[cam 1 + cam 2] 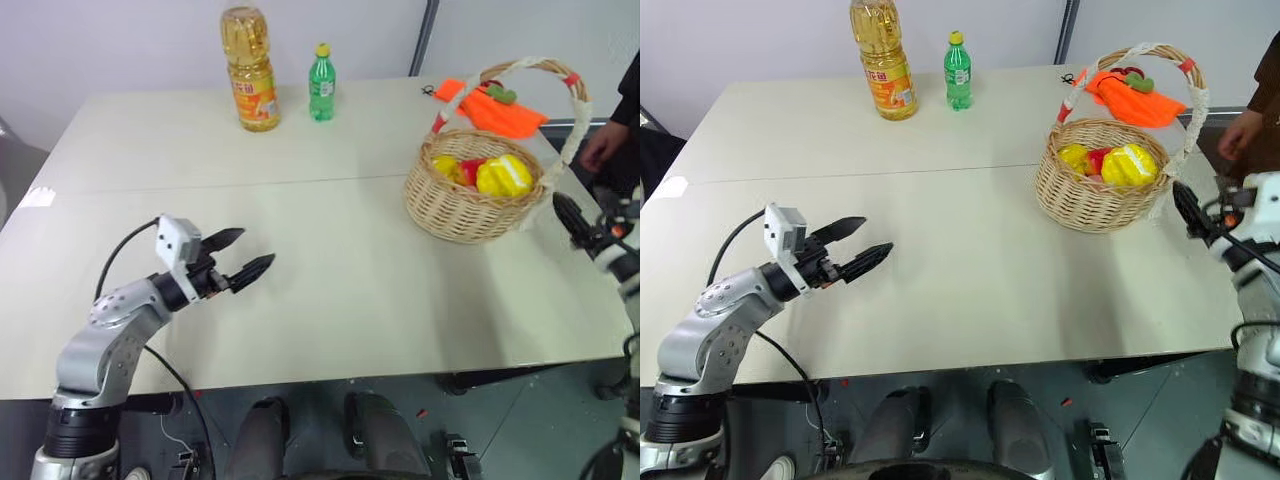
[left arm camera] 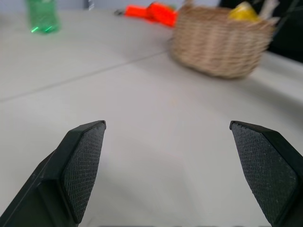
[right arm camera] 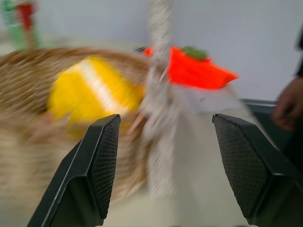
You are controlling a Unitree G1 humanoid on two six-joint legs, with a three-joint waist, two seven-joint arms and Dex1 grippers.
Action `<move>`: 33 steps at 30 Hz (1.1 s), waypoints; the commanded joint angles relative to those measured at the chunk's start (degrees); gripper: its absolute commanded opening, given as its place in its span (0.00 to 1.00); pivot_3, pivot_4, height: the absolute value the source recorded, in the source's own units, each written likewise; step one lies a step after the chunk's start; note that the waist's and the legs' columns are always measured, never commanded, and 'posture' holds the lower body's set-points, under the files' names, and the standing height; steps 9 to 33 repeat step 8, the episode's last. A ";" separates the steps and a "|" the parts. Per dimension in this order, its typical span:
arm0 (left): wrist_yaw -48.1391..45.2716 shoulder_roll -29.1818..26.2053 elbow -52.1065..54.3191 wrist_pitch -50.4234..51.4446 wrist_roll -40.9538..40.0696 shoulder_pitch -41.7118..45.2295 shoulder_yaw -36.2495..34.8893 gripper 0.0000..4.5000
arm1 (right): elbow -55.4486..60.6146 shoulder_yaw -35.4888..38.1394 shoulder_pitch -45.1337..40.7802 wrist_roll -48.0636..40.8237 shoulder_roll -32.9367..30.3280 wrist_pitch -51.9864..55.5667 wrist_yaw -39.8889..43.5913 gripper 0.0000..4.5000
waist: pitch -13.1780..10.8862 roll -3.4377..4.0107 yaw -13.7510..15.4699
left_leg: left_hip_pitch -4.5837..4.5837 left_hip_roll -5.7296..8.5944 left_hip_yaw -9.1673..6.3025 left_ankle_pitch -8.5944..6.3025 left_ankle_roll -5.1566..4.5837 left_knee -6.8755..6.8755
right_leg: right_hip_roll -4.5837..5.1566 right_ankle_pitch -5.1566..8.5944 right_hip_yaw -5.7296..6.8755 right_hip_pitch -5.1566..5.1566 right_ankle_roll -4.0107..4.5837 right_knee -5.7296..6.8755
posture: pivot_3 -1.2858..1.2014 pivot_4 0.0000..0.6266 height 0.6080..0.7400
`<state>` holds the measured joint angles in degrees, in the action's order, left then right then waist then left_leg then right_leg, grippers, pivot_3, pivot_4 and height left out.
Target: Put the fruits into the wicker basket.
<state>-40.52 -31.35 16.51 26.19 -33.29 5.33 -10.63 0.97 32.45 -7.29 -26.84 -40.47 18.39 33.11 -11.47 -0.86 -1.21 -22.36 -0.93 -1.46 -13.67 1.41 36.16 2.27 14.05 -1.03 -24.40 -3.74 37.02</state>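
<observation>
The starfruit (image 1: 505, 175) lay in the wicker basket (image 1: 462, 212); the right gripper (image 3: 163, 156), at its 4 o'clock, and the left gripper (image 1: 243, 256) had open, empty jaws.

The starfruit (image 1: 505, 175) lies in the wicker basket (image 1: 470, 205), just beside the right gripper (image 1: 570, 215), seemingly empty.

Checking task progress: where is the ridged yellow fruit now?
In the head views, the ridged yellow fruit lies inside the wicker basket, at the table's far right.
</observation>
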 commanded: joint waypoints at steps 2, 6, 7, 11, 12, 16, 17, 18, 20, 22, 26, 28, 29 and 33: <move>2.67 -0.48 -4.26 -5.91 5.29 -3.66 -3.98 1.00 | 11.51 -6.10 6.22 -3.28 -0.60 -0.30 10.03 0.71 | 0.01 0.01 -0.06 | 0.06 -0.03 0.00 0.00 0.00 -0.01 | -0.03 0.01 -0.01 0.02 0.01 0.03 | 0.52 0.24 1.00; 3.97 1.13 -6.99 -10.05 7.35 -6.36 -5.19 1.00 | 11.19 -11.23 5.26 -1.48 1.66 -2.23 10.21 0.71 | 0.03 -0.02 0.27 | 0.05 -0.09 -0.03 0.00 0.01 0.08 | -0.15 -0.03 -0.07 0.03 0.09 0.01 | 0.52 0.24 1.00; 3.90 1.41 -7.19 -10.87 7.58 -7.11 -5.29 1.00 | 10.90 -12.34 4.88 -0.97 2.03 -2.64 10.34 0.71 | 0.03 -0.02 0.37 | 0.04 -0.09 -0.03 0.00 0.01 0.09 | -0.15 -0.03 -0.07 0.03 0.09 0.00 | 0.52 0.24 1.00; 3.89 1.79 -7.19 -11.20 7.38 -7.64 -5.49 1.00 | 10.53 -13.21 4.58 -0.43 2.27 -3.13 10.45 0.71 | 0.03 -0.02 0.37 | 0.02 -0.09 -0.03 0.00 0.01 0.09 | -0.14 -0.03 -0.07 0.03 0.10 -0.01 | 0.52 0.24 1.00; 3.89 1.79 -7.19 -11.20 7.38 -7.64 -5.49 1.00 | 10.53 -13.21 4.58 -0.43 2.27 -3.13 10.45 0.71 | 0.03 -0.02 0.37 | 0.02 -0.09 -0.03 0.00 0.01 0.09 | -0.14 -0.03 -0.07 0.03 0.10 -0.01 | 0.52 0.24 1.00; 3.89 1.79 -7.19 -11.20 7.38 -7.64 -5.49 1.00 | 10.53 -13.21 4.58 -0.43 2.27 -3.13 10.45 0.71 | 0.03 -0.02 0.37 | 0.02 -0.09 -0.03 0.00 0.01 0.09 | -0.14 -0.03 -0.07 0.03 0.10 -0.01 | 0.52 0.24 1.00; 3.89 1.79 -7.19 -11.20 7.38 -7.64 -5.49 1.00 | 10.53 -13.21 4.58 -0.43 2.27 -3.13 10.45 0.71 | 0.03 -0.02 0.37 | 0.02 -0.09 -0.03 0.00 0.01 0.09 | -0.14 -0.03 -0.07 0.03 0.10 -0.01 | 0.52 0.24 1.00; 3.89 1.79 -7.19 -11.20 7.38 -7.64 -5.49 1.00 | 10.53 -13.21 4.58 -0.43 2.27 -3.13 10.45 0.71 | 0.03 -0.02 0.37 | 0.02 -0.09 -0.03 0.00 0.01 0.09 | -0.14 -0.03 -0.07 0.03 0.10 -0.01 | 0.52 0.24 1.00; 3.89 1.79 -7.19 -11.20 7.38 -7.64 -5.49 1.00 | 10.53 -13.21 4.58 -0.43 2.27 -3.13 10.45 0.71 | 0.03 -0.02 0.37 | 0.02 -0.09 -0.03 0.00 0.01 0.09 | -0.14 -0.03 -0.07 0.03 0.10 -0.01 | 0.52 0.24 1.00; 3.89 1.79 -7.19 -11.20 7.38 -7.64 -5.49 1.00 | 10.53 -13.21 4.58 -0.43 2.27 -3.13 10.45 0.71 | 0.03 -0.02 0.37 | 0.02 -0.09 -0.03 0.00 0.01 0.09 | -0.14 -0.03 -0.07 0.03 0.10 -0.01 | 0.52 0.24 1.00; 3.89 1.79 -7.19 -11.20 7.38 -7.64 -5.49 1.00 | 10.53 -13.21 4.58 -0.43 2.27 -3.13 10.45 0.71 | 0.03 -0.02 0.37 | 0.02 -0.09 -0.03 0.00 0.01 0.09 | -0.14 -0.03 -0.07 0.03 0.10 -0.01 | 0.52 0.24 1.00; 3.89 1.79 -7.19 -11.20 7.38 -7.64 -5.49 1.00 | 10.53 -13.21 4.58 -0.43 2.27 -3.13 10.45 0.71 | 0.03 -0.02 0.37 | 0.02 -0.09 -0.03 0.00 0.01 0.09 | -0.14 -0.03 -0.07 0.03 0.10 -0.01 | 0.52 0.24 1.00; 3.89 1.79 -7.19 -11.20 7.38 -7.64 -5.49 1.00 | 10.53 -13.21 4.58 -0.43 2.27 -3.13 10.45 0.71 | 0.03 -0.02 0.37 | 0.02 -0.09 -0.03 0.00 0.01 0.09 | -0.14 -0.03 -0.07 0.03 0.10 -0.01 | 0.52 0.24 1.00; 3.89 1.79 -7.19 -11.20 7.38 -7.64 -5.49 1.00 | 10.53 -13.21 4.58 -0.43 2.27 -3.13 10.45 0.71 | 0.03 -0.02 0.37 | 0.02 -0.09 -0.03 0.00 0.01 0.09 | -0.14 -0.03 -0.07 0.03 0.10 -0.01 | 0.52 0.24 1.00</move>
